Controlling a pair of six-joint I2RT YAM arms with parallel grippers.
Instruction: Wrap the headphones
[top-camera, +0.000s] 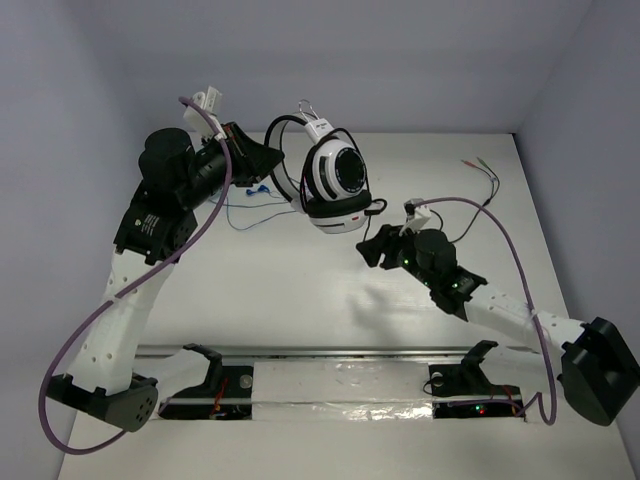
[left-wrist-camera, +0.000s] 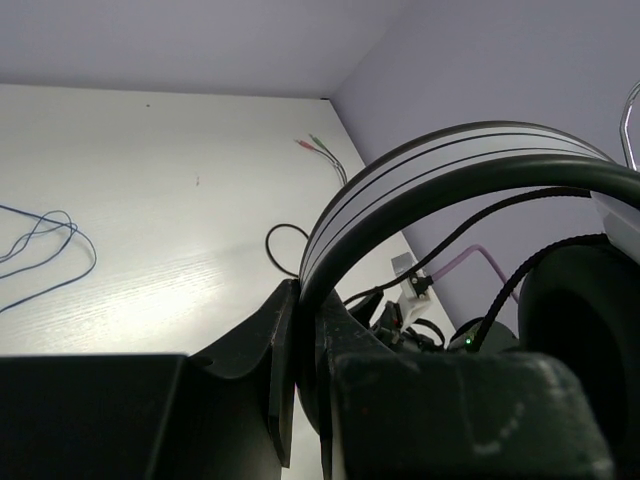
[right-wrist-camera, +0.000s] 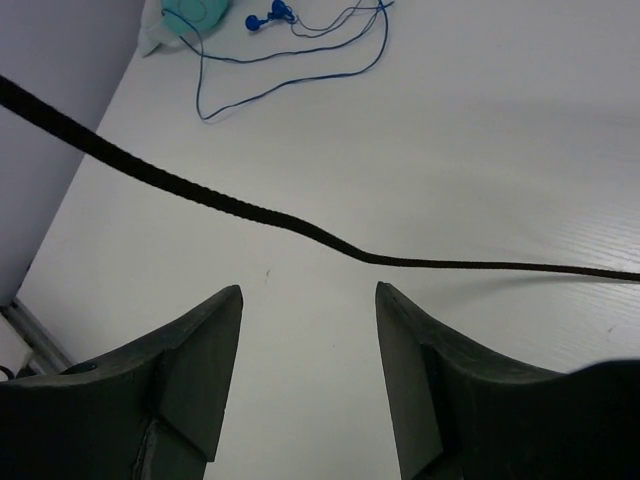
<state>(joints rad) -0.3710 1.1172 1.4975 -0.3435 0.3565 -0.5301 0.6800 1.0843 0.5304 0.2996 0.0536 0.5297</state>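
Note:
The headphones (top-camera: 335, 185), with a white band and black-and-white striped ear cups, hang in the air over the far middle of the table. My left gripper (top-camera: 265, 160) is shut on the band (left-wrist-camera: 420, 170), which sits pinched between the jaws (left-wrist-camera: 305, 330). The thin black cable (top-camera: 480, 195) trails from the cups to the right, and its plugs (top-camera: 470, 162) lie on the table. My right gripper (top-camera: 372, 245) is open and empty below the cups. In the right wrist view the cable (right-wrist-camera: 300, 228) crosses just beyond the open fingertips (right-wrist-camera: 310, 295), not between them.
A teal item (right-wrist-camera: 195, 15) with blue earbuds (right-wrist-camera: 265, 18) and a thin blue cable (top-camera: 250, 215) lies on the table under the left arm. Walls close the table at the back and on both sides. A metal rail (top-camera: 340, 352) runs along the near edge.

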